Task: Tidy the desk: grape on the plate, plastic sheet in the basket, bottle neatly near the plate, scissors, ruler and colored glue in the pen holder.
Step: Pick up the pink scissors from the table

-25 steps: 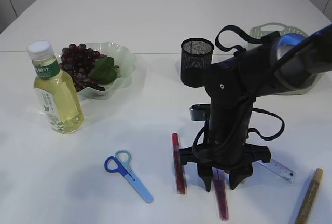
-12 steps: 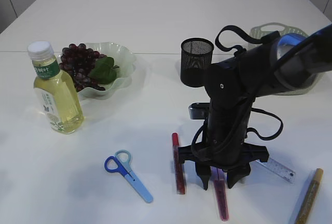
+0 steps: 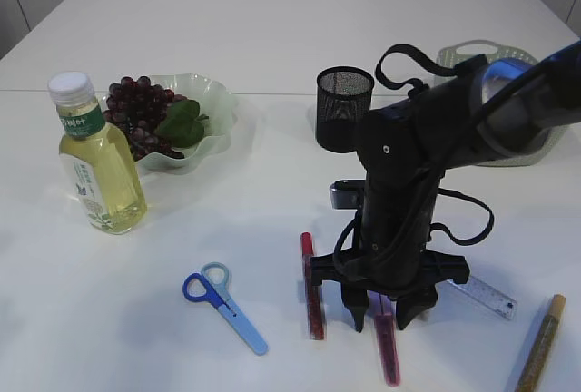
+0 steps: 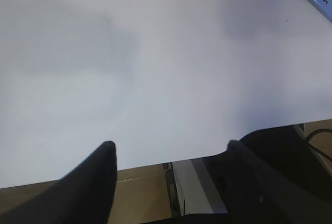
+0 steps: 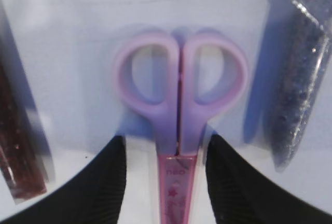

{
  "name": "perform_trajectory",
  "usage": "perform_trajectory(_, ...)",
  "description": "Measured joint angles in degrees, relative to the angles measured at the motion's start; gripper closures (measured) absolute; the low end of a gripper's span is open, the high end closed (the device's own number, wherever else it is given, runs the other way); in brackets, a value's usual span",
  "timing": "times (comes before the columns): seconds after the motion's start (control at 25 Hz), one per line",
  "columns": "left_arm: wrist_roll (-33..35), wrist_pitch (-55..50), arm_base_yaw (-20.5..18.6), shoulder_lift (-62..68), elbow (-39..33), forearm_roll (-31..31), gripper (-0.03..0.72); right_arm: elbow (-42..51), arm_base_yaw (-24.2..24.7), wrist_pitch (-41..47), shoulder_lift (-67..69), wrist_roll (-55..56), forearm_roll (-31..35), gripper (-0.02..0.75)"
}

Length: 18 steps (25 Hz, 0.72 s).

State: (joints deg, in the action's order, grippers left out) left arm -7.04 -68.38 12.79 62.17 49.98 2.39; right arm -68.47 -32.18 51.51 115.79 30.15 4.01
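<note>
Near the front edge of the desk point(image 3: 272, 38), right gripper point(image 3: 390, 312) points straight down, jaws spread either side of pink scissors point(image 5: 179, 105), not touching them. Red glue tube point(image 3: 312, 288) lies just left, ruler point(image 3: 486, 294) to the right. Pen holder point(image 3: 344, 108) stands farther back. Left gripper point(image 4: 171, 154): jaws spread, holding nothing, over bare desk; blue scissors point(image 3: 225, 306) lie nearby.
</note>
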Motion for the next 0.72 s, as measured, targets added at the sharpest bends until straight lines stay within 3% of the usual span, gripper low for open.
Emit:
perform_trajectory(0.36,0.0,0.1,0.0,0.0,0.0,0.0,0.214,-0.5,0.0,1.6,0.3,0.0,0.3,0.344)
perform_trajectory(0.72,0.0,0.1,0.0,0.0,0.0,0.0,0.219,-0.5,0.0,2.0,0.3,0.0,1.1,0.523)
